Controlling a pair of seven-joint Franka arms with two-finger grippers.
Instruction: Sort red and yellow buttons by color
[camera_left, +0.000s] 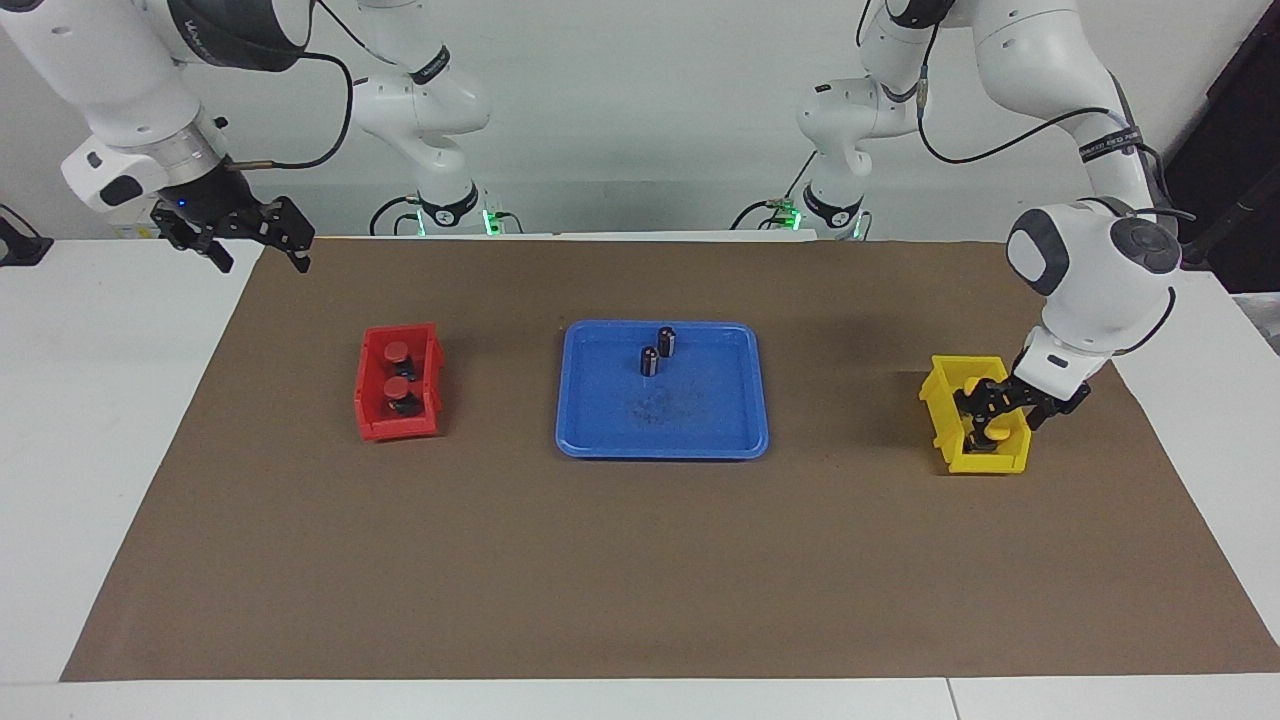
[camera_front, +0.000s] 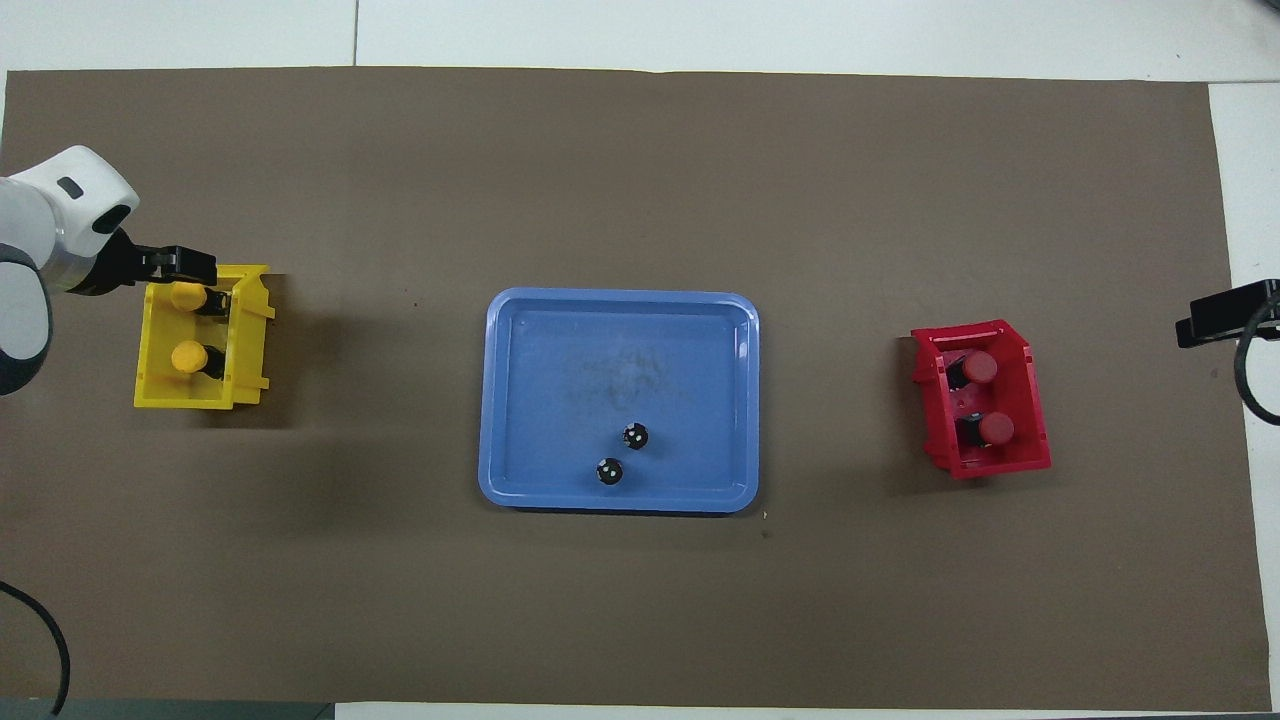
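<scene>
Left jaws (camera_left: 990, 420) open above yellow bin (camera_left: 938, 410); right jaws (camera_left: 262, 250) parted, empty. 2 yellow buttons (camera_front: 186, 358), 2 red buttons (camera_front: 980, 367), 2 cylinders (camera_left: 649, 361).

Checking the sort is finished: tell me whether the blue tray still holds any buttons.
No buttons in the blue tray; only two dark cylinders stand upright in it.

No text, label, brand or number can be read on the bins, the tray or the buttons. The arms carry dark bands with pale lettering — one on the left arm's link (camera_left: 1108, 138), one on the right arm's link (camera_left: 432, 66) — but the characters cannot be made out.
</scene>
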